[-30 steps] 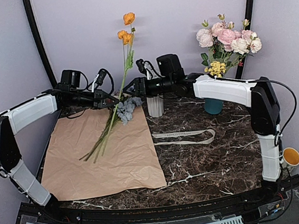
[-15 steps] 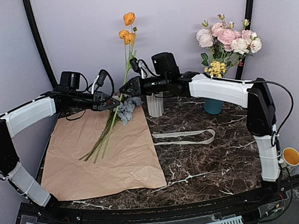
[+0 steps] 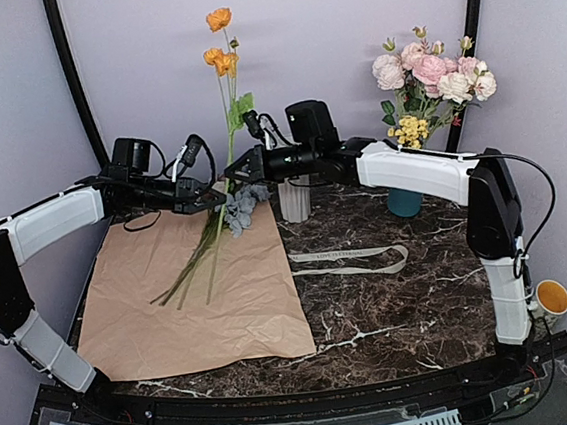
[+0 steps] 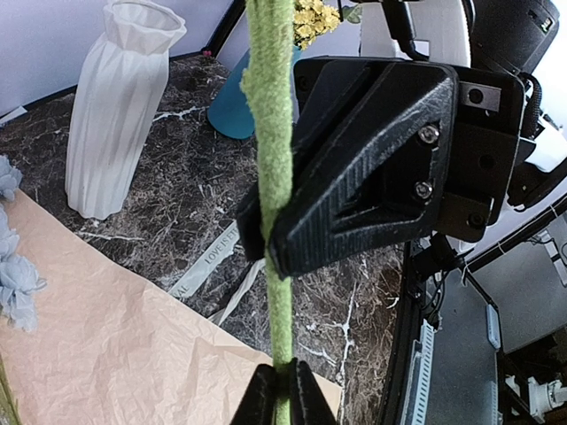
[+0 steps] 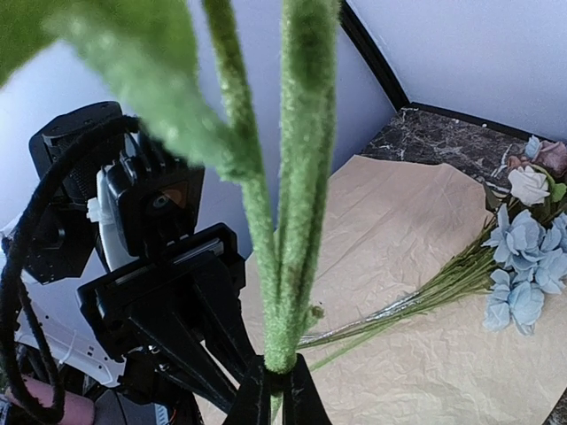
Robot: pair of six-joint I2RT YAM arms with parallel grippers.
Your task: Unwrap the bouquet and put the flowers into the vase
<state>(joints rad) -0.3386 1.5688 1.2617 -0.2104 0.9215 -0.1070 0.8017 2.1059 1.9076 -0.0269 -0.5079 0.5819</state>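
The poppy stem (image 4: 273, 106) is being pinched low down by the left gripper (image 4: 282, 400) and just above by the right gripper (image 5: 275, 390) — the right clamped tight, the left starting to open. If opposing pulls are being applied, the fuzzy, wiry stem risks being kinked or slipping. Under the left gripper, remaining flowers (image 3: 195, 256) are lying on crinkled kraft paper (image 3: 173, 314); the ribbed white vase (image 3: 294, 199) is standing close beneath the right gripper.

Over the last second the right gripper (image 3: 231, 166) moved left, closer to the left gripper (image 3: 214, 197), and shut its jaws on the orange poppy stem (image 3: 222, 103) just above the other grip. The stem, which had leaned to the right, came more upright. Its orange blooms (image 3: 218, 20) rose higher and shifted left.
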